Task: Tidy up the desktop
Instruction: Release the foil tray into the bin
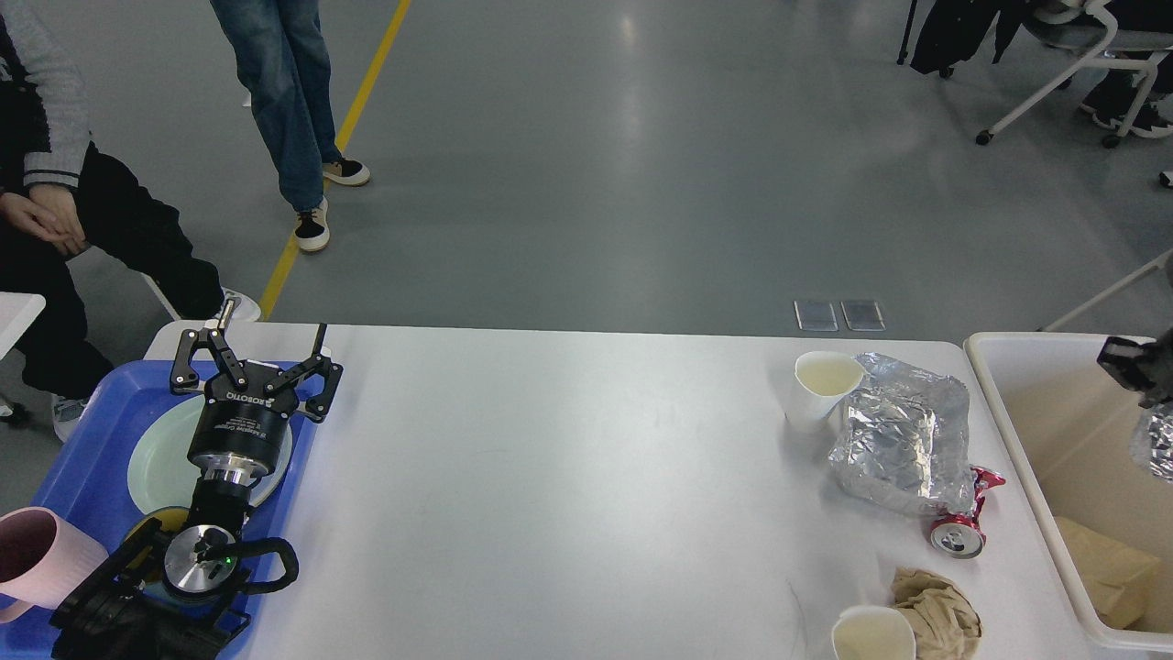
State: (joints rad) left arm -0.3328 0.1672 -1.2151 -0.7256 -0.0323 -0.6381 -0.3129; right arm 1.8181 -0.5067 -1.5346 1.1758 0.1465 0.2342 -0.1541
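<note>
The white desktop fills the middle of the head view. On its right side lie a paper cup, a crumpled foil wrap, a crushed red can, a brown paper wad and a second paper cup. My left gripper stands open above the blue tray, holding nothing. Only part of my right gripper shows at the right edge, over the cream bin. A foil sheet hangs from it.
The tray holds a pale green plate and a pink mug. Brown paper lies in the bin. One person sits and another stands beyond the table's far left corner. A wheeled chair is at far right.
</note>
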